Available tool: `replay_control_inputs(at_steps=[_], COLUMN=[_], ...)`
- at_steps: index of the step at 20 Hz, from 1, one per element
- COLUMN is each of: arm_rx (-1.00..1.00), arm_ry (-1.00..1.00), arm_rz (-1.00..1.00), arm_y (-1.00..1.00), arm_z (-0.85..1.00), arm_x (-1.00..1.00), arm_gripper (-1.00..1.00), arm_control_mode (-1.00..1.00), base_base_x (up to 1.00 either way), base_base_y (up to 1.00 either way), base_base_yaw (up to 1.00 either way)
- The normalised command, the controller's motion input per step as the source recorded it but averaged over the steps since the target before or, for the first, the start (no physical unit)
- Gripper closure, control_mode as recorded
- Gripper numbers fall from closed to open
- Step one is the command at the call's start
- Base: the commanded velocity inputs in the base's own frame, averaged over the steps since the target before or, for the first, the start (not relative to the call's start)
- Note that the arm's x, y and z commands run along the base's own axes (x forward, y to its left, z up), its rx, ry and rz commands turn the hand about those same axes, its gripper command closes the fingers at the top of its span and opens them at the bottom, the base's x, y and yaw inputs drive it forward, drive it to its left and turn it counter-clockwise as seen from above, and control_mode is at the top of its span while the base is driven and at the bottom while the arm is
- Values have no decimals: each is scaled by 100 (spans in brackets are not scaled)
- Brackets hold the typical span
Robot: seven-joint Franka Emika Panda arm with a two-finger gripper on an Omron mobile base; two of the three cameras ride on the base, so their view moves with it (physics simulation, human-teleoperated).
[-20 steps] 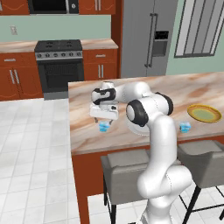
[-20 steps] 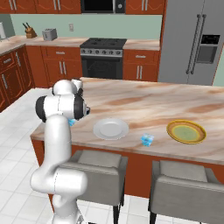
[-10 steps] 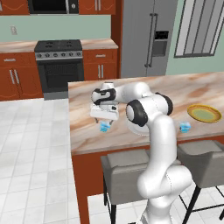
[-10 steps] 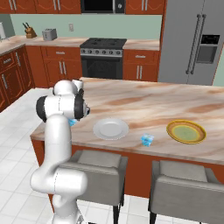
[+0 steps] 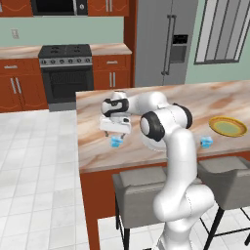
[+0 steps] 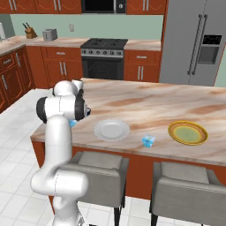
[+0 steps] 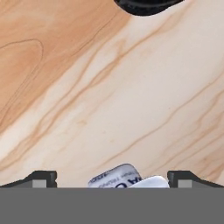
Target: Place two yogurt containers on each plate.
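Note:
My gripper (image 5: 115, 135) hangs open, pointing down over the left part of the island counter, just above a light blue yogurt container (image 5: 116, 142). In the hand view the container's pale printed top (image 7: 114, 178) lies between the two wide-apart fingertips of the gripper (image 7: 113, 177). A second light blue yogurt container (image 6: 148, 141) stands near the counter's front edge, between the white-grey plate (image 6: 111, 129) and the yellow-rimmed plate (image 6: 188, 133). Both plates hold nothing. In the left base view this second container (image 5: 206, 142) sits beside the yellow-rimmed plate (image 5: 227, 126).
A dark rounded shape (image 7: 146, 5) cuts into the top edge of the hand view; I cannot tell what it is. Two grey stools (image 6: 99, 165) stand below the counter's front edge. A stove (image 5: 66, 68) and a fridge (image 5: 158, 41) line the far wall.

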Motion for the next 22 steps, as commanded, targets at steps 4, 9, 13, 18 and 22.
replay_control_inputs(at_steps=[4,9,13,18,22], arm_rx=[0,0,0,0,0], arm_ry=[0,0,0,0,0], arm_rz=[0,0,1,5,7], arm_y=[13,9,3,0,0], arm_z=[0,0,0,0,0], arm_x=[-1,-8,-16,-18,-14], arm_gripper=[-100,-100,-100,-100,-100], arm_control_mode=[-100,-100,-100,-100,-100], base_base_x=[0,0,0,0,0], base_base_y=[0,0,0,0,0], base_base_yaw=[0,0,0,0,0])
